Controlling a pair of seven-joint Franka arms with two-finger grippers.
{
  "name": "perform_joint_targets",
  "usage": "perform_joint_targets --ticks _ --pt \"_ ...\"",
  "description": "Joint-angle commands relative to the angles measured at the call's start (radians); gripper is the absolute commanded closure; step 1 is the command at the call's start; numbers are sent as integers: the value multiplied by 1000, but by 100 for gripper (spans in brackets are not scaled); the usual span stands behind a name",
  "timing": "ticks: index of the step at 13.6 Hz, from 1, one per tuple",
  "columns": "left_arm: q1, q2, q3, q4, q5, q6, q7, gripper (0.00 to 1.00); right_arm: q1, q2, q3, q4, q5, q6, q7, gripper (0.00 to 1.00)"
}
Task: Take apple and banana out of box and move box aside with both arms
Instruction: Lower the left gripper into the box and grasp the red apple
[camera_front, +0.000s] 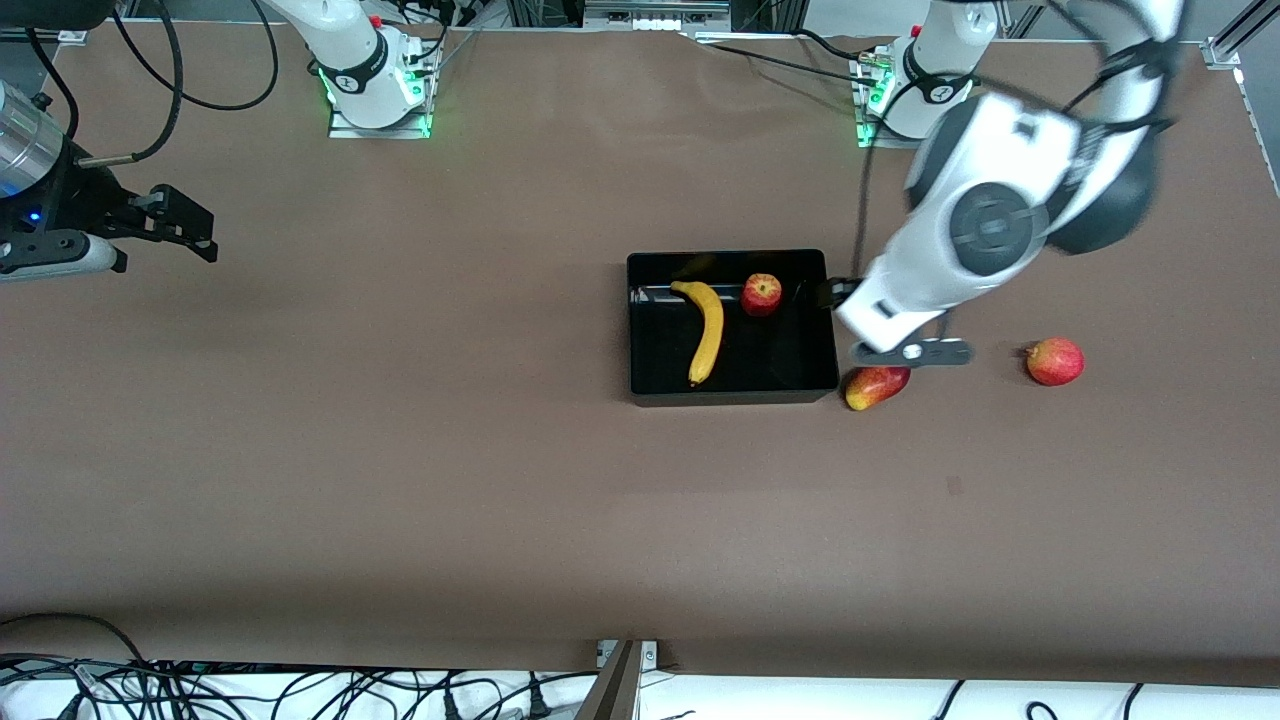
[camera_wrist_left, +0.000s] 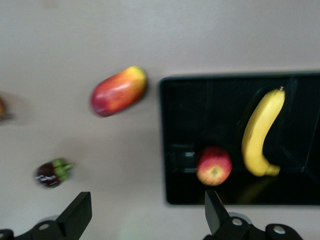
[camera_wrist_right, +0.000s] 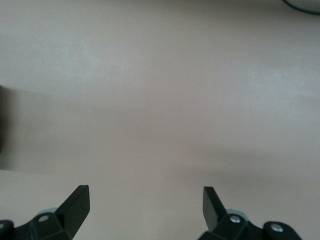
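Box (camera_front: 733, 380), black and glossy, sits near the middle of the table with both task fruits still inside. Its long sides run from one arm's end toward the other's, and its low walls look rigid but slick, so I judge each arm would do best to pinch a wall at opposed ends rather than rely on friction from a push. Banana (camera_front: 704, 330) lies in the half of the box toward the right arm's end, long axis running roughly from the robots' side toward the front camera, stem tip at the robots' side, curve bowing toward the apple. It is soft-skinned and light; a grip across its mid-body seems safest. Apple (camera_front: 761, 294), small, firm and round (liable to roll once released), rests beside the banana in the corner nearest the left arm's base. Left gripper (camera_wrist_left: 145, 215) hangs over the box wall at that end, jaws spread wide, holding nothing. Right gripper (camera_wrist_right: 145, 210) waits over bare table toward its own end, jaws likewise wide and empty. Outside the box lie a mango (camera_front: 876, 386), a second red fruit (camera_front: 1055, 361) and a small dark item (camera_wrist_left: 52, 172), none part of the job.
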Motion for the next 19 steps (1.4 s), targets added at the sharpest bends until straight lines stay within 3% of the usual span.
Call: perform_joint_targets --ticks 1,4,7,12,18,19 --pt "-96 -34 11 -216 -2 224 -142 0 -10 5 9 20 -12 -16 -18 0" --pt "-151 -31 9 -414 -1 483 -185 0 -12 5 9 20 -13 -16 -18 0" --pt "-177 -16 9 -534 -1 660 -193 0 -10 5 9 17 -12 -16 -18 0" --pt "-237 67 9 -556 -1 798 -277 0 -12 5 9 20 -12 -16 -18 0" --pt "-235 61 11 -556 -1 800 -276 0 -12 5 9 20 -12 -16 -18 0" --pt "-232 58 11 -554 -1 796 -274 28 -12 5 9 20 -12 -16 -18 0"
